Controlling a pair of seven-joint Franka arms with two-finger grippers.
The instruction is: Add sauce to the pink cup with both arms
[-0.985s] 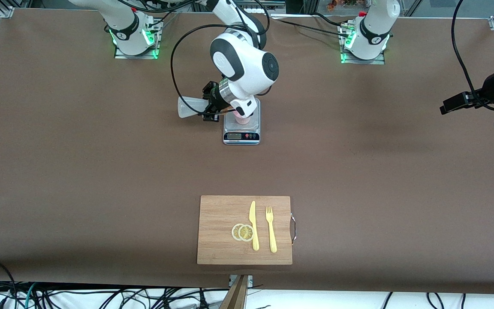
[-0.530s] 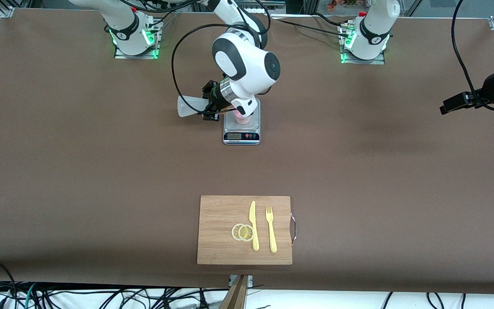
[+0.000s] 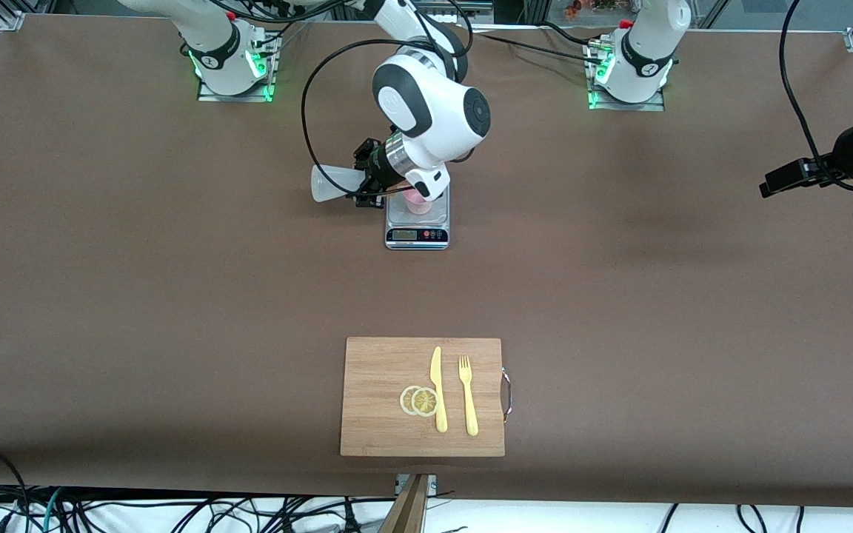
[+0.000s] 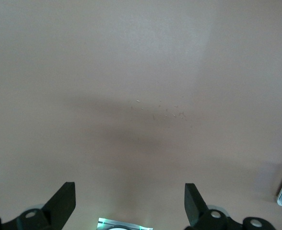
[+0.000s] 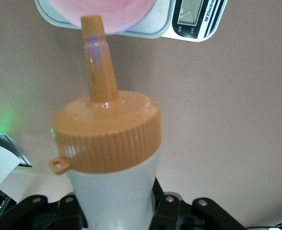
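The right gripper [image 3: 369,194] is up in the air just beside the scale [image 3: 417,226], on the side toward the right arm's end of the surface [image 3: 138,296]. Its jaws are closed tight on the sauce bottle [image 3: 332,183]. The bottle is tipped over on its side. Its long body runs level, with its flat bottom end pointing toward the right arm's end of the surface and its orange nozzle pointing at the pink cup [image 3: 416,198].

The pink cup stands on the scale, partly hidden by the right arm's wrist in the front view.

The right wrist view shows what the front view hides. There the orange cap [image 5: 106,132] and the long nozzle [image 5: 98,57] are plain to see, and the nozzle tip reaches over the rim of the pink cup [image 5: 117,14]. The scale's little screen [image 5: 193,13] shows too.

The left gripper [image 3: 793,178] waits up in the air over the left arm's end of the surface. The left wrist view shows its jaws wide open with nothing in them, over bare brown surface.

Nearer the front camera lies a wooden board [image 3: 382,370]. On it are two lemon slices [image 3: 419,400], a yellow knife [image 3: 438,389] and a yellow fork [image 3: 468,396].
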